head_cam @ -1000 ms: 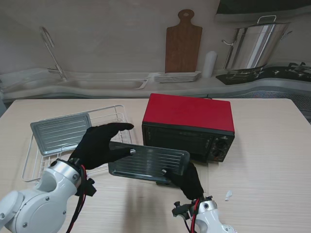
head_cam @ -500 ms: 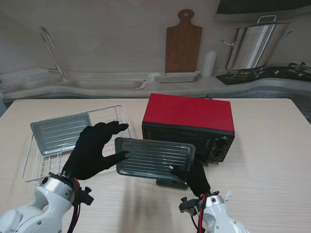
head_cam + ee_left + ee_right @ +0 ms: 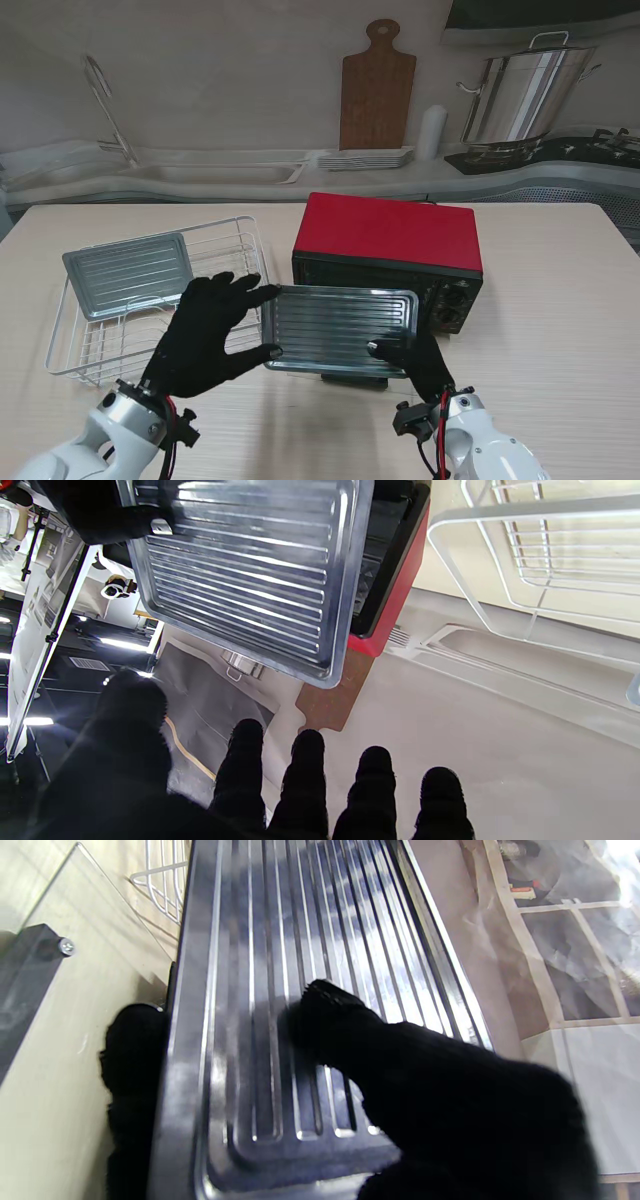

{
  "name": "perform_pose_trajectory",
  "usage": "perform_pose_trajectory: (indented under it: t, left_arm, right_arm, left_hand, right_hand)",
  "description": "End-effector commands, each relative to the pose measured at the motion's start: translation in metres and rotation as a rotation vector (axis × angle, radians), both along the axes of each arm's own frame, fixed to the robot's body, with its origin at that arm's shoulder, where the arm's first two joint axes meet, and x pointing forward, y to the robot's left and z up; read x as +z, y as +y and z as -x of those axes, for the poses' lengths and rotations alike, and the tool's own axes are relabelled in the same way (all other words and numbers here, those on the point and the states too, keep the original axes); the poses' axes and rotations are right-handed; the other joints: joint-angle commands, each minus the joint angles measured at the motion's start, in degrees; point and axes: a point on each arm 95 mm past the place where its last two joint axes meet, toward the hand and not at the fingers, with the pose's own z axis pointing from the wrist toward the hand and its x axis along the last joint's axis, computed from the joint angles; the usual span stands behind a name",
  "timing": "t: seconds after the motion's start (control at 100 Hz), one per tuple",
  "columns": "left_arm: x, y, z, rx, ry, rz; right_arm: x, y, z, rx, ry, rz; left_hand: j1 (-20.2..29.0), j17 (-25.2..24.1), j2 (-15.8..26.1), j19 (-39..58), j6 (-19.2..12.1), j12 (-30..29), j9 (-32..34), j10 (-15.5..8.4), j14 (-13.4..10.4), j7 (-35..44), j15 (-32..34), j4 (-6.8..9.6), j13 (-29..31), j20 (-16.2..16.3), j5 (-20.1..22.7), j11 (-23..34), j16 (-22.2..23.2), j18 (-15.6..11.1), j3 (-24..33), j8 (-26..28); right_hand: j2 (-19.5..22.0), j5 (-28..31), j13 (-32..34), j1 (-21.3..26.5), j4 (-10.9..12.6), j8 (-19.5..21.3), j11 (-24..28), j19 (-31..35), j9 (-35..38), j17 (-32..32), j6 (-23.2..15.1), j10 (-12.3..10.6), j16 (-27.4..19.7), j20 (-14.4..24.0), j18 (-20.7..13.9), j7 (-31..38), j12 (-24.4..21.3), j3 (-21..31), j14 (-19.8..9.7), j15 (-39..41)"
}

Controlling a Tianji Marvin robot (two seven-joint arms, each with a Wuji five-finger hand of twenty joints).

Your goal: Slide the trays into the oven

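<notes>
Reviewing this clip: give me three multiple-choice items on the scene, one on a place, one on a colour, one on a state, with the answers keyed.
1. Where is the second tray?
A. on the wire rack
B. on top of the oven
C. by the pot

2. What colour is the oven casing?
A. white
B. red
C. blue

3. What is the right robot hand doing?
A. hanging open over bare table
B. resting on the oven's top
C. gripping the ridged tray

Answers:
1 A, it lies in the rack to the left.
2 B, the top panel is red.
3 C, the right wrist view shows the thumb on the tray's ridges and a finger beneath its rim.
</notes>
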Motion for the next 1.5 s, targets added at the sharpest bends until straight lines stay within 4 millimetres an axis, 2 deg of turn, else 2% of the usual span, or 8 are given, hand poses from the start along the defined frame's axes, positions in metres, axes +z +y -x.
perform_pose_trajectory:
  t: [0.0, 0.39, 0.72, 0.9, 1.07, 1.25, 1.49]
  left_arm:
    - [-0.008, -0.002, 0.002, -0.014, 0.025, 0.002]
    - [-0.031, -0.012, -0.007, -0.029, 0.067, -0.017]
    - [-0.043, -0.019, -0.016, -0.02, -0.04, -0.134]
    - [-0.047, -0.02, -0.022, -0.111, -0.074, -0.153]
    - [-0.049, -0.021, -0.033, -0.182, -0.073, -0.172]
    - [-0.046, -0.022, -0.048, -0.198, -0.064, -0.178]
    - [-0.043, -0.038, -0.066, -0.173, -0.09, -0.207]
  right_arm:
    - [0.0, -0.001, 0.002, 0.018, 0.012, -0.01]
    - [0.0, -0.015, -0.006, 0.025, 0.159, -0.043]
    - [-0.012, -0.017, -0.013, 0.021, 0.268, -0.051]
    - [-0.016, -0.018, -0.014, 0.018, 0.31, -0.06]
    - [-0.019, -0.02, -0.014, 0.013, 0.348, -0.074]
    - [-0.022, -0.022, -0.018, -0.003, 0.373, -0.079]
    - [-0.024, -0.027, -0.024, -0.019, 0.396, -0.088]
  left_hand:
    - [0.71, -1.48, 2.61, -3.4, -1.41, -1.03, -0.97, -1.4, -1.96, -0.63, -1.54, -0.86, -1.65, -0.88, -0.33, -1.62, -1.13, -2.14, -1.8, -1.07]
    - [2.42, -1.16, 3.41, -3.99, -1.68, -1.77, -0.3, -1.51, -2.2, -1.49, -1.68, -0.65, -1.32, -1.73, 0.4, -2.37, -2.1, -2.58, -2.92, -1.45]
    - [2.69, -0.97, 3.45, -4.55, -2.28, -1.78, 0.11, -2.27, -2.81, -1.42, -1.7, -0.44, -1.22, -2.68, 0.34, -2.19, -2.58, -2.96, -3.95, -1.2]
    - [2.61, 0.56, 3.45, -4.2, -2.62, -1.79, 0.19, -2.7, -3.72, -1.26, -1.58, -0.32, -0.83, -3.05, 0.15, -2.02, -2.87, -2.96, -4.06, -1.07]
    - [2.44, 1.36, 3.64, -3.79, -2.74, -1.68, 0.26, -2.81, -3.22, -0.82, -0.3, -0.26, 0.6, -3.11, -0.07, -1.66, -2.38, -2.93, -3.98, -0.85]
    - [2.7, 1.08, 3.72, -3.79, -2.69, -1.61, 0.25, -2.92, -3.25, -0.49, 0.17, -0.15, 0.72, -3.21, -0.05, -1.43, -2.22, -2.99, -3.73, -0.69]
    - [2.7, 0.69, 3.84, -3.89, -2.6, -1.55, 0.3, -2.77, -2.93, -0.27, 0.36, -0.09, 0.62, -3.38, -0.09, -1.3, -2.13, -2.76, -3.62, -0.56]
  right_hand:
    - [3.05, 4.78, 4.51, 4.99, 0.92, 3.81, 1.56, 4.28, 0.44, 2.96, -6.19, 1.61, 1.79, 1.78, -3.58, 9.25, -0.38, 5.84, 3.62, 4.4]
    - [2.91, 3.57, 4.67, 5.12, 1.27, 3.11, 3.26, 5.37, -0.14, 3.25, -5.32, 2.68, 1.83, 2.19, -3.2, 9.25, -0.89, 5.87, 4.09, 5.82]
    - [2.89, 2.65, 4.73, 5.2, 1.44, 2.69, 4.13, 5.92, -0.45, 3.34, -4.83, 3.22, 1.85, 2.44, -3.09, 9.25, -1.0, 5.8, 4.37, 6.48]
    - [2.88, 2.49, 4.93, 5.23, 1.46, 2.57, 4.47, 6.13, -0.65, 3.46, -4.68, 3.42, 1.88, 2.53, -3.02, 9.35, -1.06, 5.8, 4.33, 6.8]
    - [2.93, 2.28, 4.94, 5.26, 1.52, 2.46, 4.88, 6.37, -0.79, 3.55, -4.51, 3.59, 1.92, 2.64, -3.07, 9.43, -1.07, 5.79, 4.44, 7.11]
    - [2.93, 2.18, 4.69, 5.32, 1.57, 2.39, 5.26, 6.63, -0.96, 3.17, -4.42, 3.67, 1.98, 2.81, -2.99, 9.47, -1.07, 5.77, 4.47, 7.45]
    - [2.92, 2.0, 4.64, 5.39, 1.72, 2.41, 5.96, 7.44, -1.16, 3.07, -4.2, 4.09, 2.15, 3.32, -2.87, 9.58, -1.02, 5.79, 4.71, 8.34]
